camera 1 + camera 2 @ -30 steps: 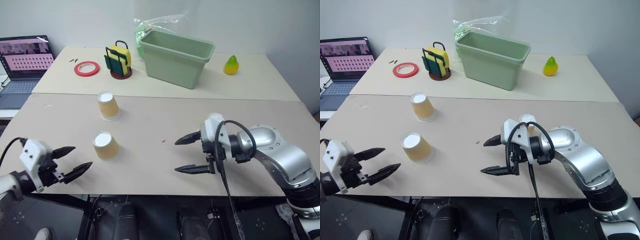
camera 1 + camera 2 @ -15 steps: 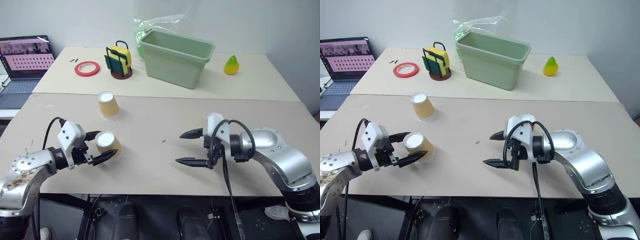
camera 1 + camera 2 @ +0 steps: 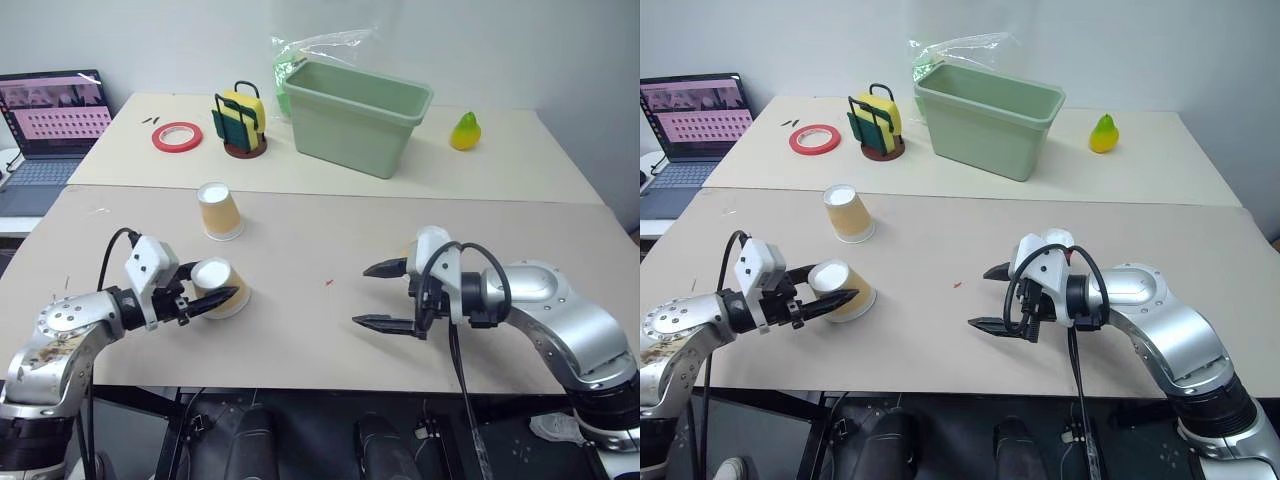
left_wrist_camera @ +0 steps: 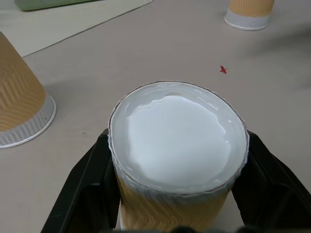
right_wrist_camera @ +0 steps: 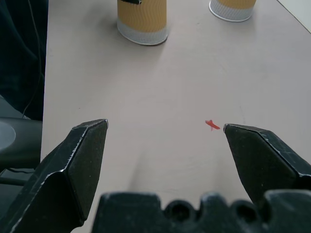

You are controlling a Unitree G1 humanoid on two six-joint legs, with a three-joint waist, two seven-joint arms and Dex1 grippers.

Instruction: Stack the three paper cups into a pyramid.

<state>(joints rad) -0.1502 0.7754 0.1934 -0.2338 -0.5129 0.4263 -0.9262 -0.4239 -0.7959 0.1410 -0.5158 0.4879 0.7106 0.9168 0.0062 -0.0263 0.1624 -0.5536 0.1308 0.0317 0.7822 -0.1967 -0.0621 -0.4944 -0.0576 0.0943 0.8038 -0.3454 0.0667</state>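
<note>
Left gripper (image 3: 208, 290) clamping the near paper cup (image 3: 222, 287); right gripper (image 3: 382, 296) hanging open over the table (image 3: 300, 340).

From the head views, the near cup is sitting upside down between the left fingers, which are pressing on its sides; a second cup (image 3: 218, 211) is standing inverted farther back, apart from it, and what may be a third cup's white base (image 3: 1055, 238) is peeking out behind the right wrist. The left wrist view is showing the gripped cup's white base (image 4: 179, 138) between both black fingers (image 4: 87, 187), with another cup (image 4: 22, 99) beside and one (image 4: 249, 11) across the table. The right wrist view is showing spread fingers (image 5: 77, 162) holding nothing, a red speck (image 5: 212, 124) between them.
</note>
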